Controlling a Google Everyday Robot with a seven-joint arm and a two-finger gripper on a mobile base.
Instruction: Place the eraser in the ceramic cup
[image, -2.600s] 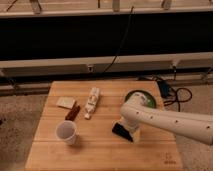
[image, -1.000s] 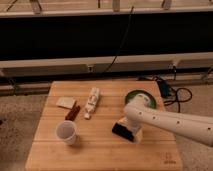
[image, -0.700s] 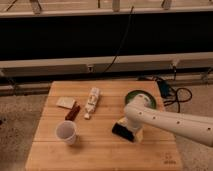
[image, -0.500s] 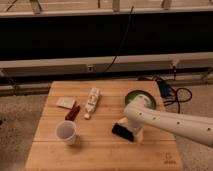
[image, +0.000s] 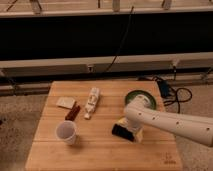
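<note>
The eraser (image: 121, 132), a small flat black block, lies on the wooden table (image: 100, 157) right of centre. The white arm comes in from the right, and its gripper (image: 128, 126) is down over the eraser with the jaws open around it; the eraser still rests on the wood. The ceramic cup (image: 66, 132), small, white and round, stands upright to the left of the eraser, well apart from the gripper.
A reddish-brown stick (image: 73, 112) and a pale flat square piece (image: 65, 102) lie behind the cup. A cream elongated object (image: 92, 103) lies mid-table. A green bowl (image: 140, 96) sits right behind the arm. Cables (image: 172, 92) trail off the table's back right.
The arm's end has eased slightly down and right onto the eraser. The eraser, cup and other objects have not moved.
</note>
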